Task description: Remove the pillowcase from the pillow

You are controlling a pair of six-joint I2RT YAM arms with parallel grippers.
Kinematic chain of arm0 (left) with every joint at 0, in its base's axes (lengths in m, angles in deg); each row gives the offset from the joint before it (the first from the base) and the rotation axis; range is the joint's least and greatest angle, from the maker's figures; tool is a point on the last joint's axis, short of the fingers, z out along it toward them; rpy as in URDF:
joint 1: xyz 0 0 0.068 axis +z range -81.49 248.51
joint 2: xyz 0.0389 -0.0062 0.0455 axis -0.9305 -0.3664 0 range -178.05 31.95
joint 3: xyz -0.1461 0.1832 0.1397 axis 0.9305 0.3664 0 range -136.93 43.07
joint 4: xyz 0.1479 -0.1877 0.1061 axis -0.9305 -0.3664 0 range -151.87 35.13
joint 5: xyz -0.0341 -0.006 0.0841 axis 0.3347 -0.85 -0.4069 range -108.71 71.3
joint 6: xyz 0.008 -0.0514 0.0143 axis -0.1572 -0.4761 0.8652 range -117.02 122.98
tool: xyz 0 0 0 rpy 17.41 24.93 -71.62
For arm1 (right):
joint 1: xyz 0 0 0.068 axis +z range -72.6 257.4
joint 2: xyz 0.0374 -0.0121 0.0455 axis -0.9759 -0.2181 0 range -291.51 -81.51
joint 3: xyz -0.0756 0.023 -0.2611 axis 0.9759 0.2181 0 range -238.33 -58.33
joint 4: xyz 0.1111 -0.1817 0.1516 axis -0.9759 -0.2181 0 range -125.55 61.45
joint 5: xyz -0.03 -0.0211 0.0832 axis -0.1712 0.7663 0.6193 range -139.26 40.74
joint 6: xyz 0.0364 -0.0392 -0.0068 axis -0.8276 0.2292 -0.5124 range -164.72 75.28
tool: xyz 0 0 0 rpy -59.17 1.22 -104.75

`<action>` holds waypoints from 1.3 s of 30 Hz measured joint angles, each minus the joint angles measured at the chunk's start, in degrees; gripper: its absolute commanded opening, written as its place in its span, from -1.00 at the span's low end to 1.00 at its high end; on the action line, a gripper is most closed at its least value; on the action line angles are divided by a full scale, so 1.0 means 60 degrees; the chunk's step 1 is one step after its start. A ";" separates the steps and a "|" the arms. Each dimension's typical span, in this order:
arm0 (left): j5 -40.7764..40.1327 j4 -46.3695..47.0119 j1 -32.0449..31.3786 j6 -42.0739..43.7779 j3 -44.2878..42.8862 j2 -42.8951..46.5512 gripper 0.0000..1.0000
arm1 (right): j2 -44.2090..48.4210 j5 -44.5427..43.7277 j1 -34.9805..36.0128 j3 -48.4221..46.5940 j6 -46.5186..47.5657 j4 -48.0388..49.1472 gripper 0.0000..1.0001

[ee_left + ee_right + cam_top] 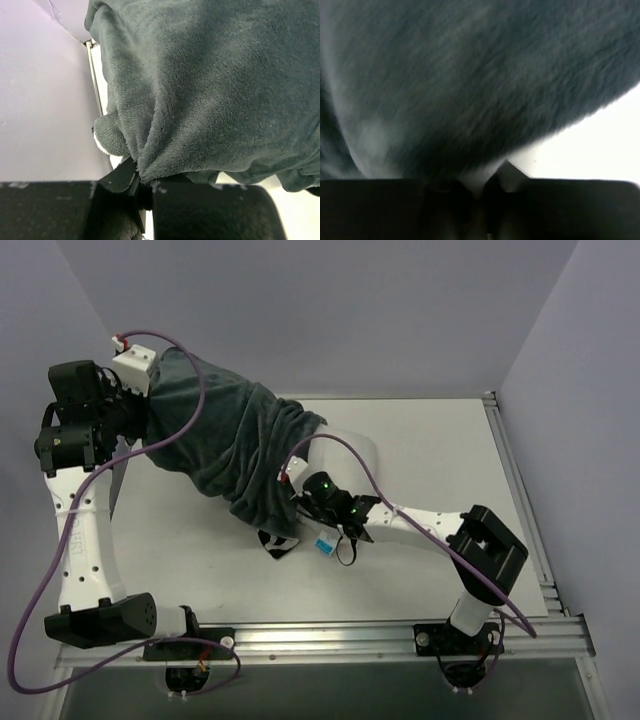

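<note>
The pillowcase (235,440) is a dark grey-green plush cloth with a short, soft nap. It is pulled into a long, creased band that bunches into deep folds toward its lower end. The left gripper (139,184) is closed, and its black fingers (120,177) pinch a gathered tuck of this cloth right at their tips. From there the fleece spreads up and away from the fingers and fills most of the left wrist view. To one side of these fingers a pale lilac wall (45,100) stands close, with a thin metal edge strip where it meets the white table (430,460). The pillow (350,448) is smooth, white and rounded. It bulges out of the cloth's open end beyond the right gripper (479,189) and lies on the table. Its small blue-and-white tag (325,543) sits just beside that gripper's fingers. In the blurred right wrist view those fingers look drawn near each other, with the plush cloth hanging close above their tips. Whether they have hold of cloth or pillow cannot be told. A purple cable (370,465) arches over the pillow from the right wrist. A ribbed aluminium rail (330,640) runs along the near edge behind both arms.
</note>
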 measured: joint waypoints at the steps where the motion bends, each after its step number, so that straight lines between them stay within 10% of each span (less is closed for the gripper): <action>1: 0.0036 -0.0055 -0.0015 -0.0004 0.0000 -0.0004 -0.95 | -0.0157 0.0106 -0.0102 -0.0106 -0.0157 0.0098 -1.00; 8: 0.0076 -0.0404 0.0047 -0.0069 -0.0113 -0.0109 -0.95 | 0.0554 0.1133 -0.1672 0.0521 -0.1523 0.0816 -1.00; 20: 0.0889 -0.1606 0.1661 -0.0805 -0.3610 -0.1351 -0.95 | 0.3515 0.3719 -1.0116 0.2259 -0.4044 -0.0291 -1.00; 32: 0.0244 -0.2339 0.2878 -0.2120 -0.9231 -0.3512 -0.96 | 0.3625 0.4448 -1.1012 0.2269 -0.4433 -0.0878 -1.00; 39: -0.0601 -0.0310 0.3876 -0.2965 -0.6936 -0.1639 -0.95 | 0.3497 0.4878 -1.2189 0.2335 -0.4645 -0.0903 -1.00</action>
